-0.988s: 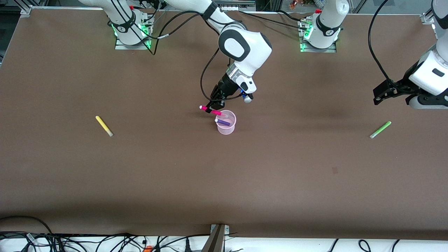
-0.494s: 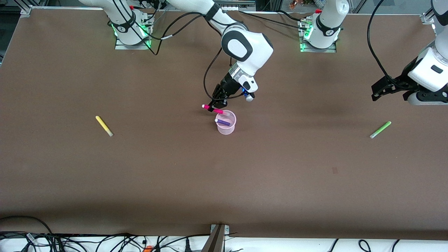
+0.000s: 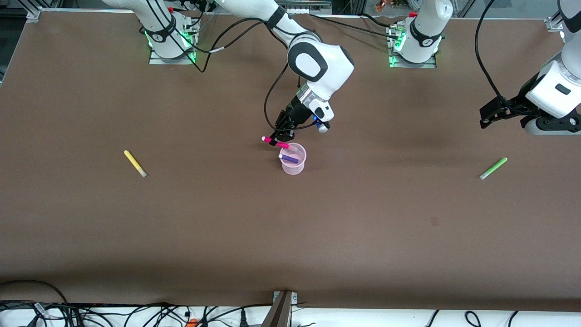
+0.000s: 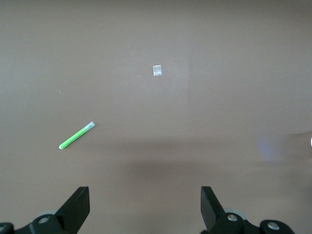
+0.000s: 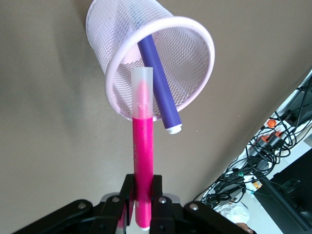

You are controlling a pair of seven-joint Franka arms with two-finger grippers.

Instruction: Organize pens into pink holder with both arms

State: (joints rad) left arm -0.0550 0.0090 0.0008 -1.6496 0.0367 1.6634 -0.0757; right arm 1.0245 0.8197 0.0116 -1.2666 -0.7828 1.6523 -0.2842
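My right gripper [image 3: 275, 141] is shut on the magenta pen [image 3: 277, 143], holding it tilted just above the rim of the pink holder [image 3: 293, 165]. In the right wrist view the magenta pen [image 5: 142, 161] points its pale tip at the holder's mouth [image 5: 161, 78]. The purple pen [image 3: 289, 158] stands slanted inside the holder and also shows in the right wrist view [image 5: 158, 85]. The yellow pen [image 3: 135, 163] lies toward the right arm's end of the table. The light green pen [image 3: 493, 168] lies toward the left arm's end. My left gripper [image 3: 484, 119] is open, in the air above the table near it; the green pen shows in the left wrist view [image 4: 76, 136].
A small pale tape square [image 4: 157, 70] sits on the brown table [image 3: 290, 227]. Cables and a metal bracket [image 3: 279, 309] line the table's edge nearest the front camera.
My right gripper has shifted slightly toward the holder with the magenta pen. My left gripper has drifted a little toward the bases.
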